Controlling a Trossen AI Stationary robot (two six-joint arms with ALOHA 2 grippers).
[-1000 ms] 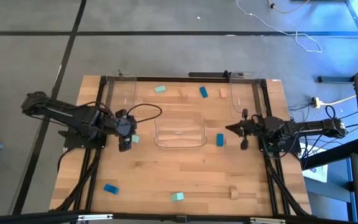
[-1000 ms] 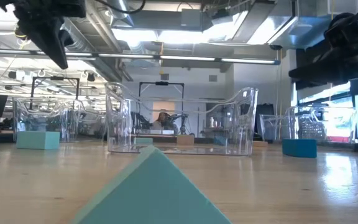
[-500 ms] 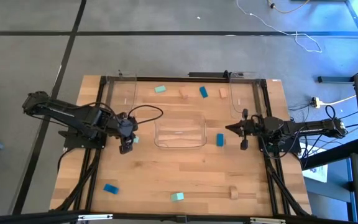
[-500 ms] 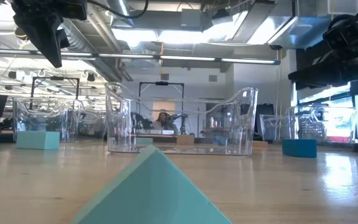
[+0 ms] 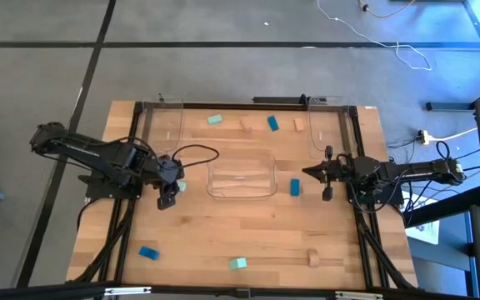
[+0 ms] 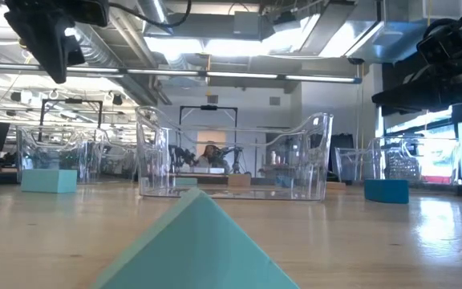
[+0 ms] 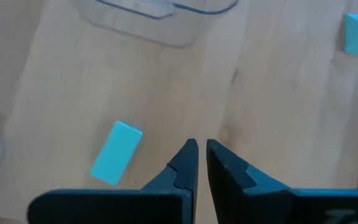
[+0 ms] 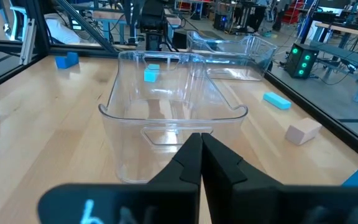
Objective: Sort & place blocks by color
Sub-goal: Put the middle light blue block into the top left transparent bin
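Retreating slightly, left gripper (image 7: 197,148) hovers nearly closed, empty, near rectangular mint block (image 7: 116,152).

**Colours on my table**

I see a pale wood table (image 5: 248,233) with straight grain. Mint blocks: one (image 5: 215,120) at the far edge, one (image 5: 237,263) at the near edge, one (image 7: 116,152) just beside my black left gripper (image 7: 199,151). Blue blocks (image 5: 147,252) (image 5: 295,187) (image 5: 272,123) are brighter. Tan blocks (image 5: 246,126) (image 5: 313,258) nearly match the wood. The tray (image 5: 242,177) is clear, the right gripper (image 8: 201,148) black.
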